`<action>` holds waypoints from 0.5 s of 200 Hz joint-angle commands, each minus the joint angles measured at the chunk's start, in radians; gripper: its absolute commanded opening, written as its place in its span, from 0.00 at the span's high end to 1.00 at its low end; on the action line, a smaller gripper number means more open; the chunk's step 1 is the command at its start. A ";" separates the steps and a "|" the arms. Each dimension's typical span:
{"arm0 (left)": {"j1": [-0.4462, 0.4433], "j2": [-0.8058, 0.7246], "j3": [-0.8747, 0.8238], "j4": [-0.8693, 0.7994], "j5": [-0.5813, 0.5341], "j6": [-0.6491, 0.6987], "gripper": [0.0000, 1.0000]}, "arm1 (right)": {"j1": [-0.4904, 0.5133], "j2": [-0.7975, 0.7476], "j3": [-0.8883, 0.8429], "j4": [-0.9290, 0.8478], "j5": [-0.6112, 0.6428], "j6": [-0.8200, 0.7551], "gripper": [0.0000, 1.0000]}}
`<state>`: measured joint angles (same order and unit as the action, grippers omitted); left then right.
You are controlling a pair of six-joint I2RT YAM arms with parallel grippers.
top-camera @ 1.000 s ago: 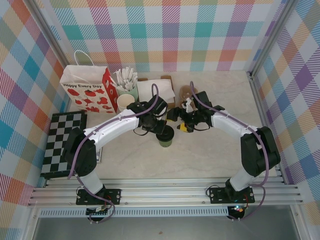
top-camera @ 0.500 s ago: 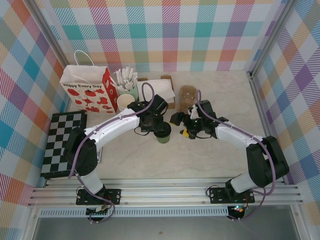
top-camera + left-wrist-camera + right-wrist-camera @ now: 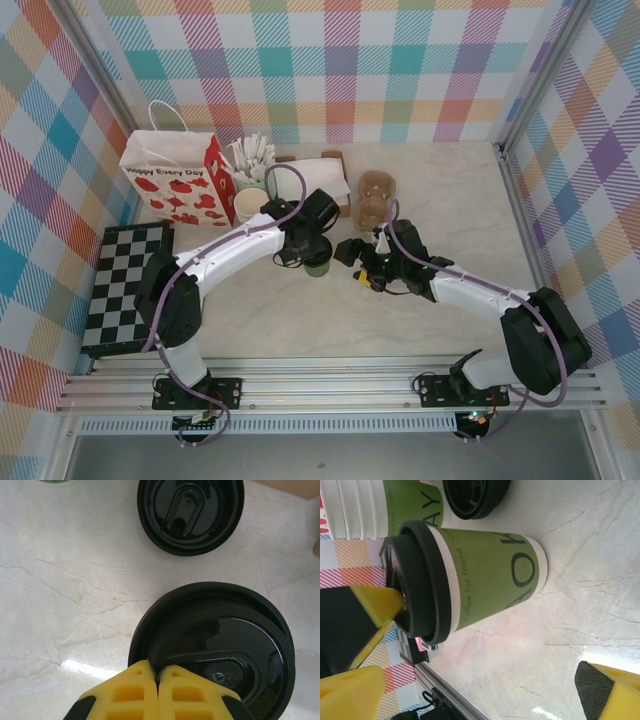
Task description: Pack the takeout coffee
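Takeout coffee (image 3: pixel 318 266) standing upright on the worktop (image 3: pixel 450 230), between my two arms. My left jaws are shut, pads together, tips set against the top of the black lid (image 3: pixel 215 640); they grip nothing. My right jaws are spread wide, just beside the cup's green wall (image 3: pixel 490 575), and hold nothing. I judge the cup light if empty and top-heavy if filled. The paper wall looks thin and likely to buckle under a hard squeeze; the glossy lid looks slippery and could pop off. Best hold: across the wall just below the lid, where the rim stiffens it, closing gently and keeping it upright. A spare lid (image 3: pixel 190 510) lies near; the paper bag (image 3: pixel 175 178) stands well apart.
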<state>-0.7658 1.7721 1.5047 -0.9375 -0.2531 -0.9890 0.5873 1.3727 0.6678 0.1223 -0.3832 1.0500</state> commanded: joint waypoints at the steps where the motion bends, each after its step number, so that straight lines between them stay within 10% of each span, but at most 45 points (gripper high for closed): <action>1: -0.020 0.044 0.017 -0.068 -0.020 -0.100 1.00 | 0.023 0.020 -0.038 0.128 0.009 0.037 0.01; 100: -0.020 0.118 0.073 -0.099 0.029 -0.151 1.00 | 0.052 0.151 -0.081 0.369 -0.006 0.070 0.01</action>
<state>-0.7708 1.8339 1.5875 -0.9958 -0.2562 -1.1091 0.6296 1.4937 0.6060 0.3935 -0.3855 1.0962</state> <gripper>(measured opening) 0.060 0.994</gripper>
